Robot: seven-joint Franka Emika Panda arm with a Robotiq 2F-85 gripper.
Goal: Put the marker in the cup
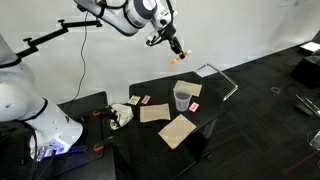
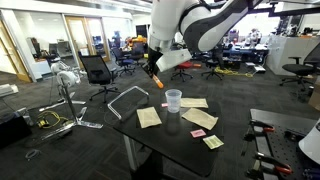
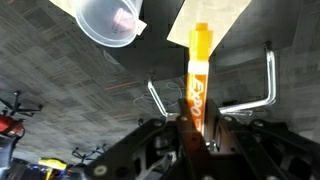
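My gripper (image 1: 172, 41) (image 1: 179, 47) is high above the black table and is shut on the orange marker. In the wrist view the marker (image 3: 198, 75) stands up between the jaws (image 3: 196, 128), its tip pointing away. The clear cup (image 1: 183, 97) stands upright on the table below and slightly to the side of the gripper. It also shows in an exterior view (image 2: 173, 100), and in the wrist view (image 3: 110, 22) at the upper left, seen from above. The gripper in an exterior view (image 2: 152, 72) hangs to the left of the cup.
Tan cardboard squares (image 1: 177, 130) (image 1: 153, 113) (image 1: 187, 88) lie on the black table (image 1: 215, 110) around the cup. Small pink pieces (image 1: 194, 105) (image 1: 145, 100) lie near them. A bent metal tube frame (image 1: 222, 76) lies at the table's far edge. Office chairs (image 2: 98, 70) stand behind.
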